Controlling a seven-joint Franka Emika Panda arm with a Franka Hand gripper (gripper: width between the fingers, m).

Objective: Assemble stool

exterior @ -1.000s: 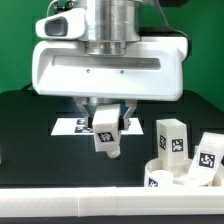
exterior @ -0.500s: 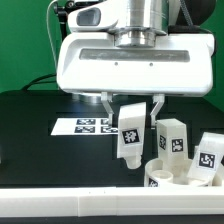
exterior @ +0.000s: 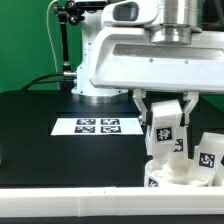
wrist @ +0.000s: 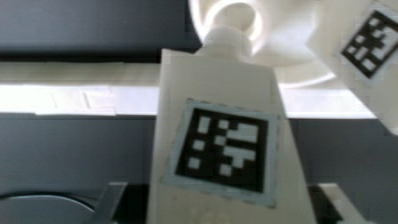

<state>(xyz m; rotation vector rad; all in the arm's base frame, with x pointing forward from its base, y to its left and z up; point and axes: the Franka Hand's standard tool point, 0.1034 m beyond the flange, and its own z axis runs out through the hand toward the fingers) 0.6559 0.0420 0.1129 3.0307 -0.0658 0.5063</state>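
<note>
Gripping a white leg [exterior: 164,131] between its two fingers, the hand [exterior: 165,112] hangs on the exterior view's right, above the seat [exterior: 172,176]. The leg stands roughly upright in the grip, its top pinched between the dark fingers [exterior: 142,106] and its black-and-white tag facing the camera. Its lower end points down at the seat, which lies on the black table [exterior: 40,130] at the near right, close behind the white rail [exterior: 70,204] along the near edge. Whether the leg's tip touches the seat cannot be told from this angle.

Just right of the held leg, a second leg [exterior: 180,140] stands in the seat, mostly hidden by the hand. A third leg [exterior: 210,156] leans at the far right edge of the picture, its tag showing.

To the left of the hand, the marker board [exterior: 98,126] lies flat on the table, well apart from the seat.

From the wrist view, the held leg [wrist: 222,125] fills the middle of the frame, tag toward the lens, with the seat's rounded rim [wrist: 240,25] beyond its far end and another tagged leg [wrist: 365,40] beside that.
</note>
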